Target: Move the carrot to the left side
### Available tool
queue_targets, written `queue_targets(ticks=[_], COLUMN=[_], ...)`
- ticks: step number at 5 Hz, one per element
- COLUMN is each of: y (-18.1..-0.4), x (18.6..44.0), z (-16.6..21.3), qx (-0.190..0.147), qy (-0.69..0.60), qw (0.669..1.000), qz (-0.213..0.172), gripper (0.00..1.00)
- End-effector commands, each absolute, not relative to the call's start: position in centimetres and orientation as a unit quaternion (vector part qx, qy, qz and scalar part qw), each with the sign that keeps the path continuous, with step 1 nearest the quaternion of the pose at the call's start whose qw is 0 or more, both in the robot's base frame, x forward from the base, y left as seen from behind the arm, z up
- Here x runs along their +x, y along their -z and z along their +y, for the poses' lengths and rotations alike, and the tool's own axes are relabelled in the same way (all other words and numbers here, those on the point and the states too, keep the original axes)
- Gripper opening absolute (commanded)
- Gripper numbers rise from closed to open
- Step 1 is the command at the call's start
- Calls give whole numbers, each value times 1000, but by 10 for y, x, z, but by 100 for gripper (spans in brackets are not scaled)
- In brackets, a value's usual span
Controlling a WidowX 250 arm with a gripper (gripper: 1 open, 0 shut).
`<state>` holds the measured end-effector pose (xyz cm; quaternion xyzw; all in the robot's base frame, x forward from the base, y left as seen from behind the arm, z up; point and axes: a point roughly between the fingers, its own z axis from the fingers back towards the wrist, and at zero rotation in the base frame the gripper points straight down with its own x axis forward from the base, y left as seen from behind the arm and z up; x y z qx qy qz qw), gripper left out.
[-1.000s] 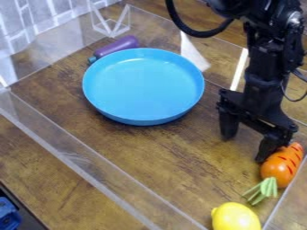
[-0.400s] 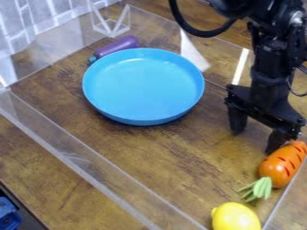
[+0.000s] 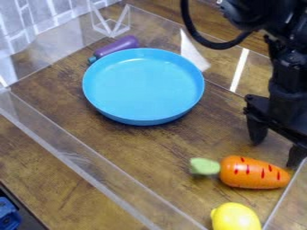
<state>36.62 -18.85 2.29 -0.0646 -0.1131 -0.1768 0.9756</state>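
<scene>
Found at the far left, in the lower corner: blue item [image 3: 7, 216], cut off by the edge of the view, type not identifiable. Noted at upper left: pale sheet [image 3: 34, 22] outside the worktop area. Traced from the left side diagonally down toward the lower right: transparent strip [image 3: 86, 160] along the wood-grained worktop [image 3: 78, 135].

Located next, behind the upper left of the dish: purple elongated item [image 3: 117, 48], laid at a slant close to the rim; contact with the rim not determinable. Found near the back, in about the same zone: clear angular frame [image 3: 110, 20].

Identified to the right of these: round blue dish [image 3: 144, 86], set flat on the worktop, with raised rim and smooth blue inner floor in full view. Noted just beyond its upper right rim: white pointed piece [image 3: 192, 51], tip upward.

Located in front and to the right of the dish, outside it: carrot [image 3: 253, 172], laid on its side on the worktop, green top toward the left, orange body toward the right. Found in front of the carrot, near the lower edge: yellow lemon [image 3: 235, 217].

Observed at the right: black pincer [image 3: 276, 145], lowered just behind the carrot, open, fingers spread apart; contact with the carrot not determinable.
</scene>
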Motion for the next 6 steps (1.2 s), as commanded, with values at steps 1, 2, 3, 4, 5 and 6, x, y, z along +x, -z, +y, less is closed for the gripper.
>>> queue_targets(ticks=[1,2,3,4,5,6], y=[-21,-18,-16,-14,-13,-12], x=[365,361,356,351,347,343], z=[-168,-162,-162,-163,-165,-168], qx=[-58,-54,-51,-49,-48,-46], qy=[172,173,176,181,184,187], qw=[977,978,979,978,978,978], qz=[-109,-102,-94,-87,-80,-75], gripper=[100,100,100,100,100,100])
